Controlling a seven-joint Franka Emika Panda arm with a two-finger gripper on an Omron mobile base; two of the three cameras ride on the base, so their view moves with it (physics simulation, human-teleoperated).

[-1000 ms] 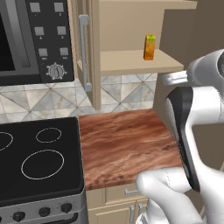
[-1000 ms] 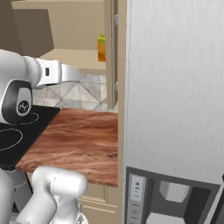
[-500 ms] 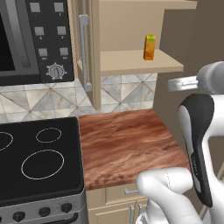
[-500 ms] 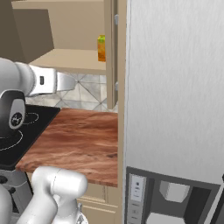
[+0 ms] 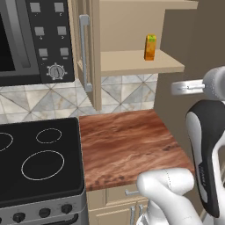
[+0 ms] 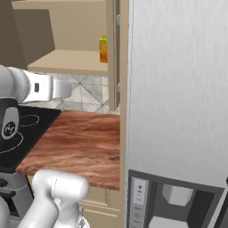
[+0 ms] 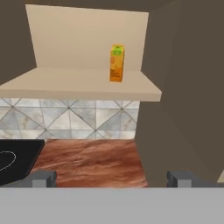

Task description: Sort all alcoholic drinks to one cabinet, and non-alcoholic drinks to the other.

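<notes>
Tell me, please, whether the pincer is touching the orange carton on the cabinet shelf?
Apart. In the hand view the pincer is open and empty, with the orange carton standing on the shelf well beyond its fingertips.

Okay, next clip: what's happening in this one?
A white arm is working at a wall cabinet beside the stove. An orange carton stands upright on the cabinet shelf, with the door swung open. The gripper is open and empty, apart from the carton and facing it from in front of the shelf. The wooden counter lies below. No bottles or second carton are in sight.
</notes>
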